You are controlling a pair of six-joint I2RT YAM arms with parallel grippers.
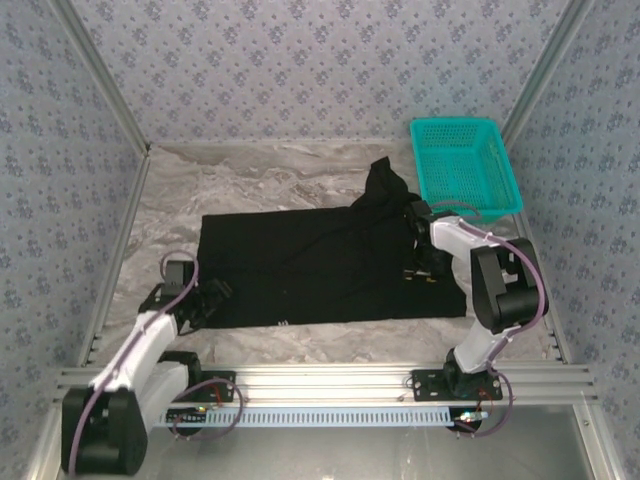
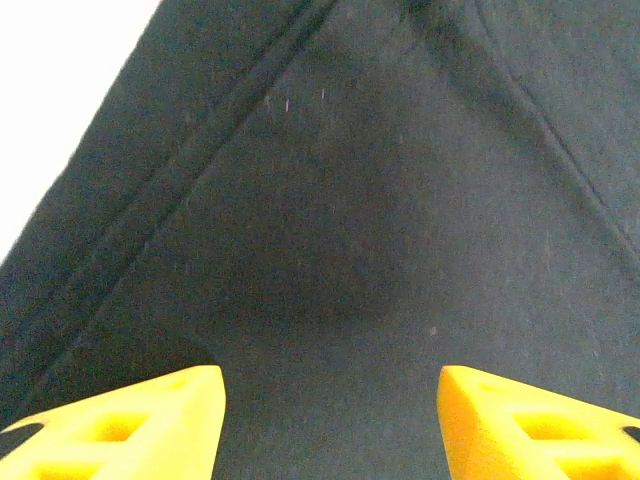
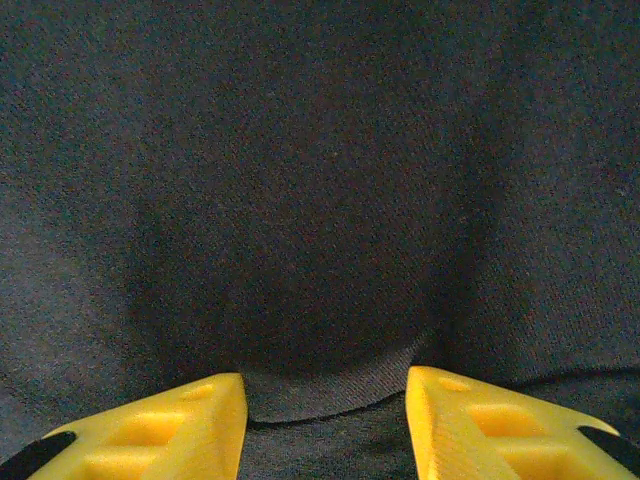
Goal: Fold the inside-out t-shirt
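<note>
Inside-out t-shirt (image 1: 310, 265) is seen laid out flat on the grey marbled table (image 1: 250, 180), its plain black cloth spread wide between the two arms. At the far right end the cloth is gathered into a raised, rumpled peak (a sleeve or the neck, it cannot be told which) that lies near the left wall of the teal mesh basket (image 1: 440, 170). The basket is set in the far right corner of the table, apart from the flat part of the garment.

The left gripper (image 1: 213, 298) is held low at the near left corner of the t-shirt (image 2: 400, 200). In the left wrist view this gripper (image 2: 330, 385) is shown with its yellow fingers (image 2: 140, 420) spread wide and nothing caught between them. Black cloth with two long seams is seen beneath, and a strip of pale table is left bare at the upper left.

The right gripper (image 1: 420, 265) is placed over the right part of the t-shirt (image 3: 320, 180), on the near side of the raised peak. In the right wrist view this gripper (image 3: 325, 385) is likewise parted, its yellow fingers (image 3: 490, 425) set either side of a curved hem edge. Whether the fingertips are pressed into the cloth cannot be told.
</note>
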